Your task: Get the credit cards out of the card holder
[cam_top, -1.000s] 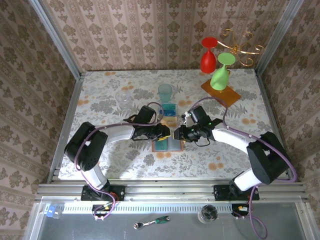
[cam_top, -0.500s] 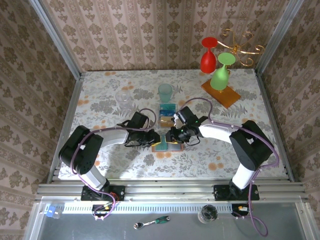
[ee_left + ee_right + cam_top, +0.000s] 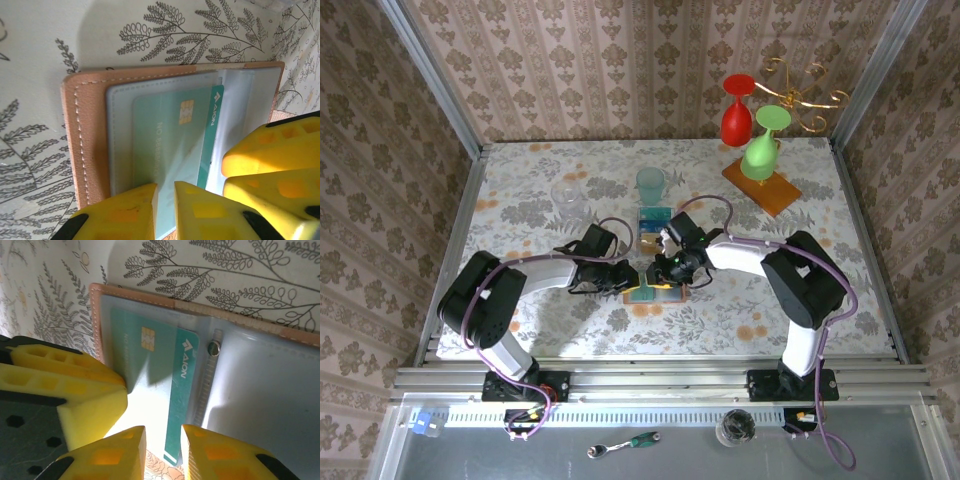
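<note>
Teal plastic credit card (image 3: 182,385) juts from tan leather card holder (image 3: 87,140), exposed end lying between slightly parted fingers of right gripper (image 3: 162,432); left gripper (image 3: 165,190) nearly closed, grip unclear.

Top external: high above the near edge of the surface (image 3: 520,190), looking down across it. Wrist views: close, facing down from opposite sides onto one open card holder (image 3: 87,140).

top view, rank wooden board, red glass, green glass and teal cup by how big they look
1. wooden board
2. red glass and green glass: too alike to rank
3. teal cup, smallest
</note>
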Tool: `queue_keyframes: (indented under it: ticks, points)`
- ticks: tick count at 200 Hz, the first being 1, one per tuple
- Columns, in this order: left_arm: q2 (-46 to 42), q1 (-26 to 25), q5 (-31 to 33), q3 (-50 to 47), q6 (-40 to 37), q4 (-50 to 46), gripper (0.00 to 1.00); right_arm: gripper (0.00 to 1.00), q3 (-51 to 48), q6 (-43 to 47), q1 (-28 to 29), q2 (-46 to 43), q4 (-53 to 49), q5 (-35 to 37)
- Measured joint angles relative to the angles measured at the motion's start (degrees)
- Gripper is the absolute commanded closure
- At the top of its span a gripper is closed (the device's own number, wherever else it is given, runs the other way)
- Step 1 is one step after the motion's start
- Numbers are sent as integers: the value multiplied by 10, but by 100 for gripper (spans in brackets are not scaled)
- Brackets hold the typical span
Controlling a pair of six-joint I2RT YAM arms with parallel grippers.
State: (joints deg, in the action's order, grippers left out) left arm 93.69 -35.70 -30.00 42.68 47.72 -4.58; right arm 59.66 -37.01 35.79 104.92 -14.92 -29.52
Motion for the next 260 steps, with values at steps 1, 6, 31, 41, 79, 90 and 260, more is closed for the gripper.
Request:
queue_keyframes:
  ticks: [1, 6, 31, 41, 79, 90, 260]
  points:
    - [0, 0, 0, 0, 0, 0, 82, 73, 0, 0, 0, 0, -1, 0]
    - [0, 1, 0, 0, 0, -1, 82, 74, 2, 2, 1, 1, -5, 1]
    - [1, 2, 0, 0, -1, -1, 82, 75, 4, 10, 1, 2, -23, 20]
    - [1, 2, 0, 0, -2, -1, 82, 75, 4, 11, 1, 2, -31, 29]
    - [2, 2, 0, 1, -4, -1, 82, 75, 1, 13, -2, 2, -37, 47]
    - [2, 2, 0, 1, -5, -1, 82, 75, -2, 13, -3, 2, -35, 47]
    - [3, 2, -2, 7, -7, -6, 82, 74, -48, 11, -32, -34, -17, 40]
